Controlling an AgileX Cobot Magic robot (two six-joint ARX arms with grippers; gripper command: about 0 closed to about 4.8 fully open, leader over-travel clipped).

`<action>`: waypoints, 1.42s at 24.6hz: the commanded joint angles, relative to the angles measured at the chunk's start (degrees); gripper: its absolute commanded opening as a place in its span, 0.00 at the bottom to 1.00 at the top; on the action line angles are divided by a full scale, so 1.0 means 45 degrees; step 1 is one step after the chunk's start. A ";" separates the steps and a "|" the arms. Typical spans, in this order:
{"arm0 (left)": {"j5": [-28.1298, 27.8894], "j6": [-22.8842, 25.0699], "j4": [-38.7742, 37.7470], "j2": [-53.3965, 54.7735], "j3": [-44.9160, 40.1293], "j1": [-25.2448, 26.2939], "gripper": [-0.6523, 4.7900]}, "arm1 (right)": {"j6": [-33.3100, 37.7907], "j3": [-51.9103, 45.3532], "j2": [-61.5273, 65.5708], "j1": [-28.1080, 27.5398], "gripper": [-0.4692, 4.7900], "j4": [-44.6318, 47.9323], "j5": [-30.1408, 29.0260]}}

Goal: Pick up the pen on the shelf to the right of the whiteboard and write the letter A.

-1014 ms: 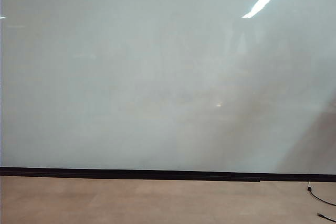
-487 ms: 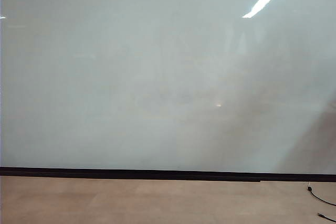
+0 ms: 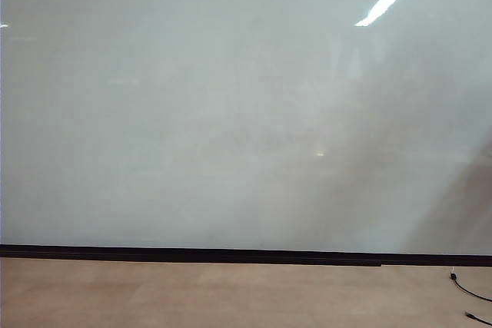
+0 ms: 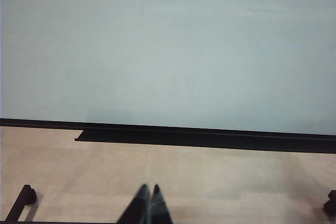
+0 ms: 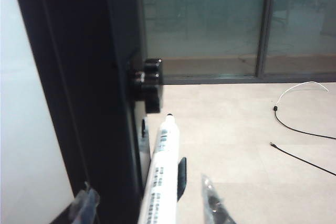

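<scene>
The whiteboard (image 3: 231, 113) is blank. The left gripper (image 4: 148, 205) hangs before it, fingers pressed together and empty. The right gripper (image 5: 149, 203) is beside the board's black frame (image 5: 79, 87), fingers parted around the pen (image 5: 161, 177); whether they grip it is unclear.

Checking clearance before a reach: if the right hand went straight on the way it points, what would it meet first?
Probably the slim white marker pen between the open right hand fingers, beside the black board frame; depth is unclear.
</scene>
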 commanded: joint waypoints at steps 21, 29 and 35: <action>0.0005 0.0053 0.0107 0.0005 0.0029 0.0000 0.11 | 0.0019 -0.0107 -0.0039 -0.0146 0.49 0.0214 -0.0267; 0.0005 0.0053 0.0107 0.0005 0.0029 0.0000 0.11 | 0.0019 -0.0092 -0.0044 -0.0141 0.48 0.0257 -0.0393; 0.0005 0.0053 0.0107 0.0005 0.0029 0.0000 0.11 | 0.0019 -0.0087 -0.0049 -0.0141 0.48 0.0262 -0.0413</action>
